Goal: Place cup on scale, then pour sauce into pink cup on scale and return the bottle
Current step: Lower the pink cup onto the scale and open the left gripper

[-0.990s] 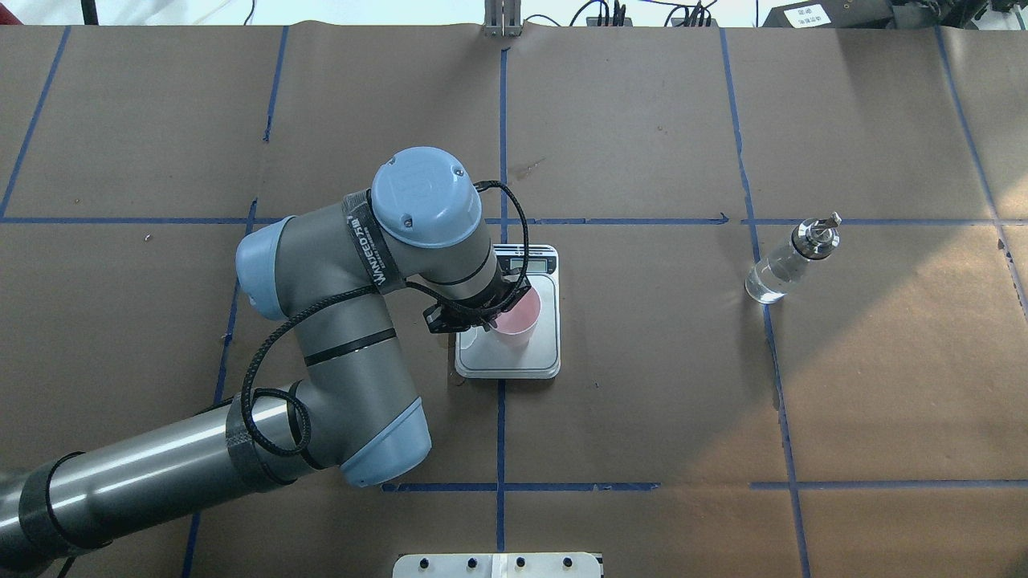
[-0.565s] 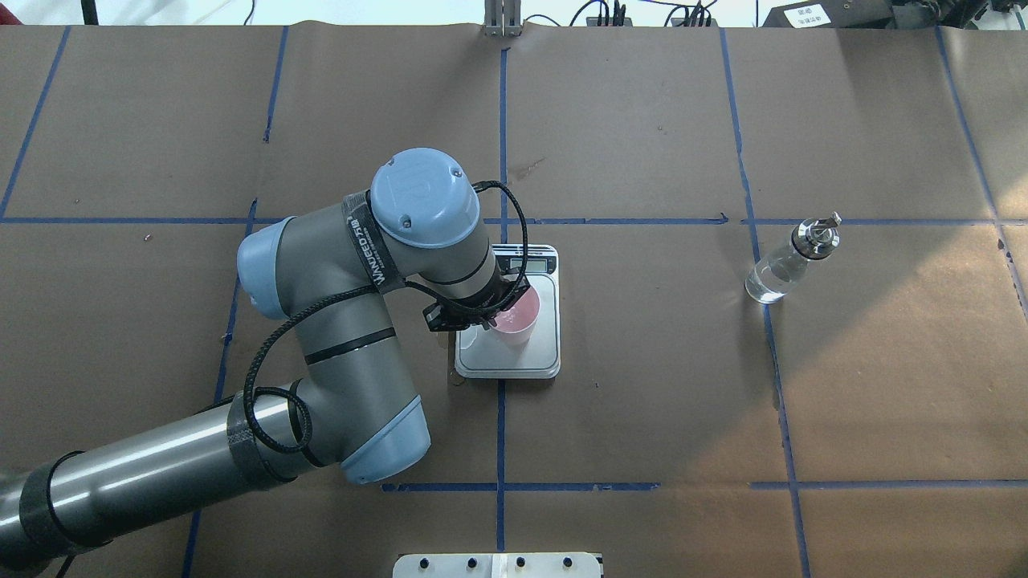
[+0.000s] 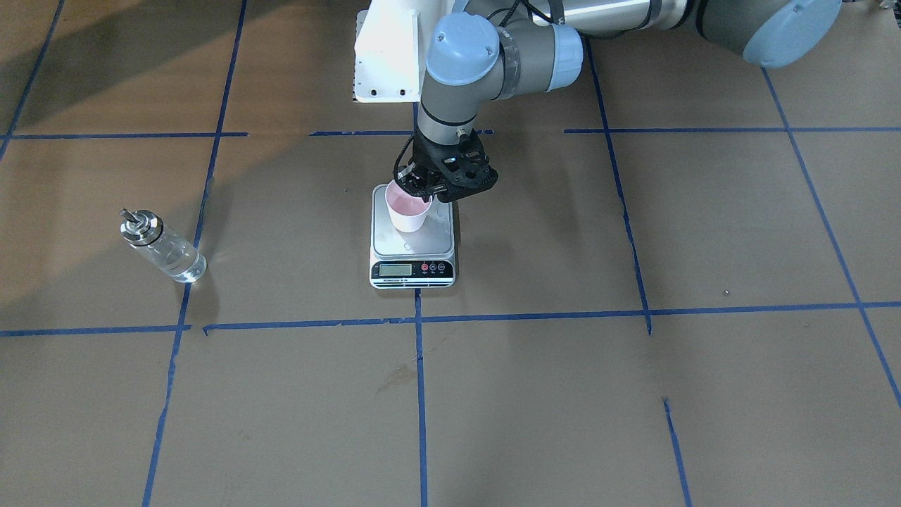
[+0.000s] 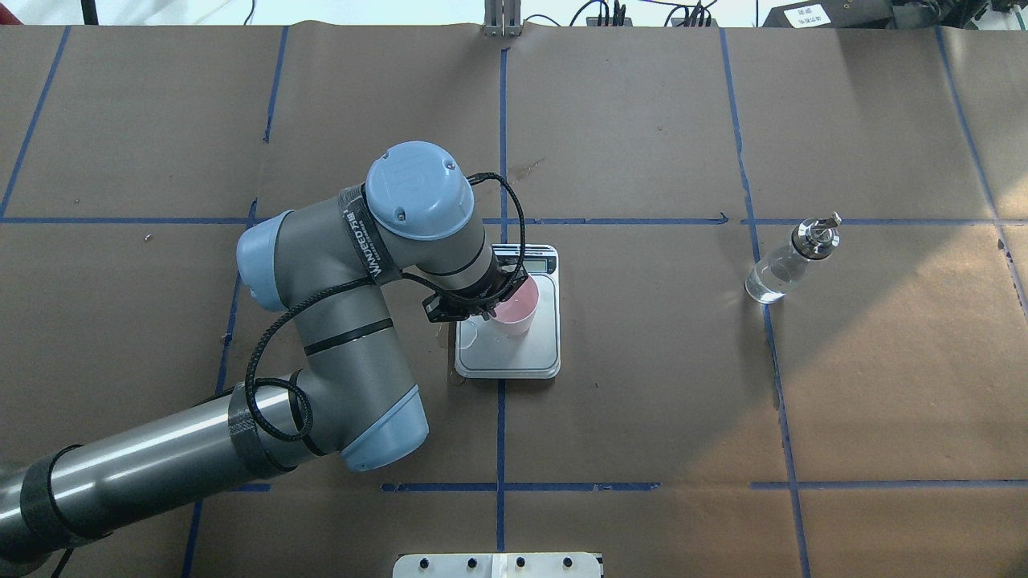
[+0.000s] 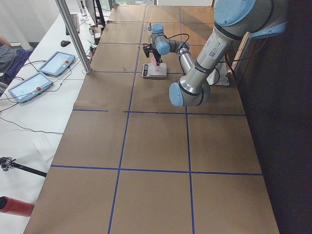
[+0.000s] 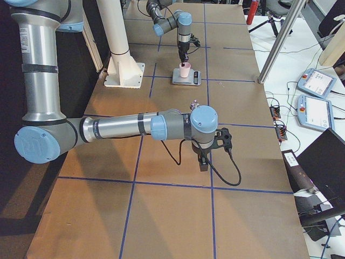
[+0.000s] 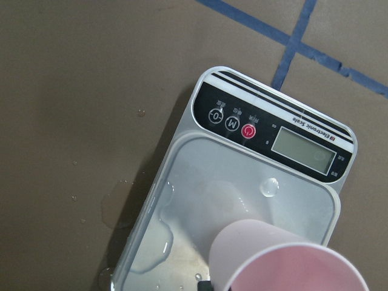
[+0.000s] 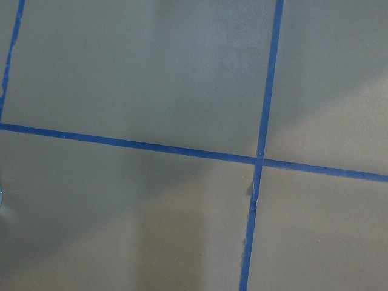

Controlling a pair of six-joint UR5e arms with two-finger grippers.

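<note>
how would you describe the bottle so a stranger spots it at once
On the brown table crossed by blue tape, find the scale at the centre, then look toward the robot's right. The bottle stands alone there on a tape line: clear glass with a silver spouted cap, unlike the pink cup.

Two arms here, a left arm (image 4: 337,337) and a right arm (image 6: 118,128). One cup (image 3: 408,211) at the left jaws, one scale (image 3: 394,243) just under them bearing three buttons (image 7: 232,124), one bottle (image 4: 783,269) well off from them. Two tablets (image 6: 318,83) lie far from both pairs of jaws.
</note>
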